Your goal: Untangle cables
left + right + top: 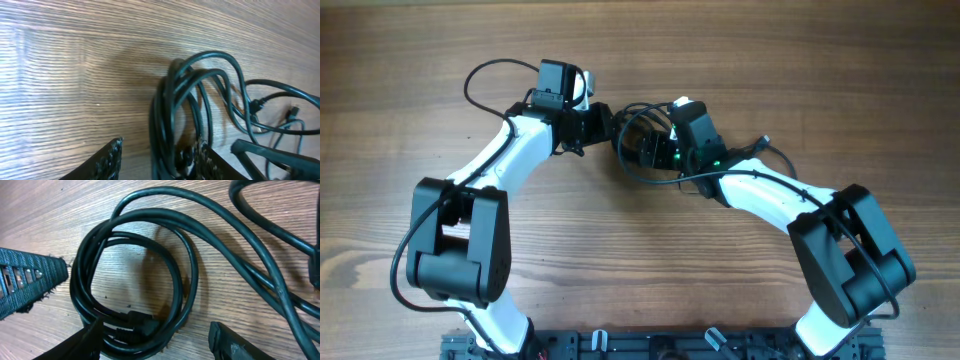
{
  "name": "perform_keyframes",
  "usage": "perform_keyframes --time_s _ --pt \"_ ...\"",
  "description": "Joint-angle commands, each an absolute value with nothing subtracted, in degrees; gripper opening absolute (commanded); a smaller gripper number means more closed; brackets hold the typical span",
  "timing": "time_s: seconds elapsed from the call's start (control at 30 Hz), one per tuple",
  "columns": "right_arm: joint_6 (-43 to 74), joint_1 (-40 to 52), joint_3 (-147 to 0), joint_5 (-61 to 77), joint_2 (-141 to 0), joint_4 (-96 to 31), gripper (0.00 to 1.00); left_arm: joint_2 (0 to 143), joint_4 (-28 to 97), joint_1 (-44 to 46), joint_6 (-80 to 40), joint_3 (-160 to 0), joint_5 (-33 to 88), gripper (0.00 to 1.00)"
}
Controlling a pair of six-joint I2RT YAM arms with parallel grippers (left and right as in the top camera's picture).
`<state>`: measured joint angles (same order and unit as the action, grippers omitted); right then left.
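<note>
no readable text, labels, numbers or signs

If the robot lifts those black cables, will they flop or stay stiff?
Probably floppy: the cables lie in loose curved loops. Likely light, being thin. They may drag along together, since several strands overlap in one coil.

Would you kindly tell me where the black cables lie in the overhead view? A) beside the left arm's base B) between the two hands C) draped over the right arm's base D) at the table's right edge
B: the cables loop directly between the left hand and the right hand, which face each other across them.
</note>
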<state>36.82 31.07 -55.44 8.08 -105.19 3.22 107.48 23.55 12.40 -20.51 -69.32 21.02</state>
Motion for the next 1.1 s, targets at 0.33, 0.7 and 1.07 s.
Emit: perform_keyframes --time_s 0.33,0.7,1.07 --pt "40.1 31.3 -55.4 6.4 -106.7 1.0 0.7 110.2 23.3 12.9 -22.9 -69.3 17.9 0.61" --pt "48.1 31.3 -55.4 9.6 -106.7 -0.1 0.7 110.8 23.3 13.7 -24.3 -69.3 18.3 0.58" --pt "48.0 31.3 -55.4 7.4 -108.6 -0.4 0.71 110.8 22.4 15.6 -24.5 -69.3 18.6 0.12"
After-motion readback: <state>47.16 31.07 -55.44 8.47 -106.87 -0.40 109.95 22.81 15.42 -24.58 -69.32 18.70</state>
